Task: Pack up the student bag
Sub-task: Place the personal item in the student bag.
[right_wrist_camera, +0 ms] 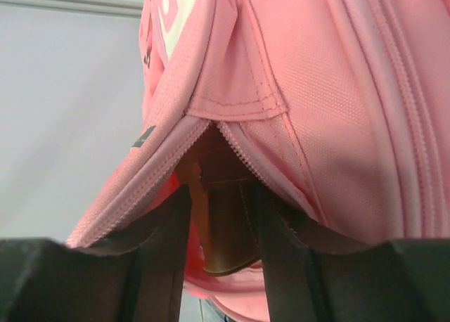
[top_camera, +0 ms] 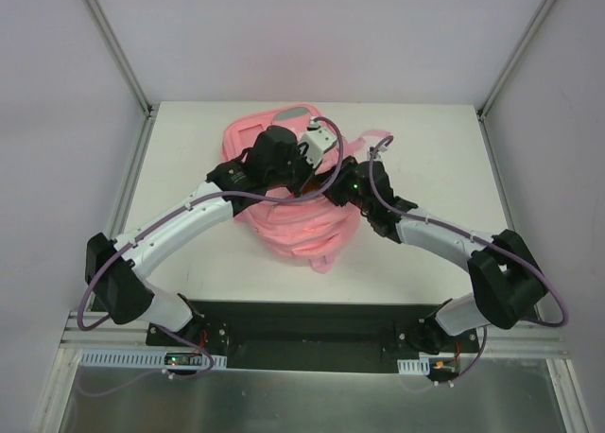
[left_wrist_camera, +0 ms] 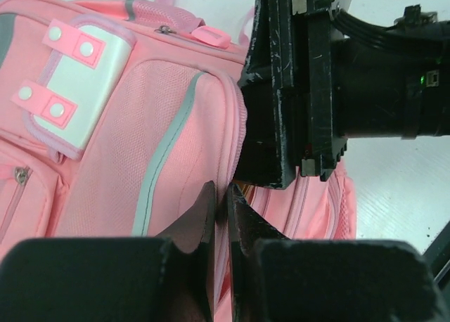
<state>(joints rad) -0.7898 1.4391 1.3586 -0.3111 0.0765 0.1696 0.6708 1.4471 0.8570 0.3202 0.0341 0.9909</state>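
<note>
The student bag is a large pink backpack lying in the middle of the table, with a grey-green patch at its far end. My left gripper is shut on a fold of pink fabric at the edge of the bag's zip opening; seen from the top camera, the left gripper is over the bag's middle. My right gripper reaches into the zip opening, jaws apart. A flat brown leather-like item sits inside the bag between its fingers, with a gap on the left side. From above, the right gripper meets the left one.
The bag's front pocket with a white flap and pink snaps and a grey strip faces the left wrist camera. A pink strap trails toward the back right. White table surrounds the bag; metal frame posts rise at the back corners.
</note>
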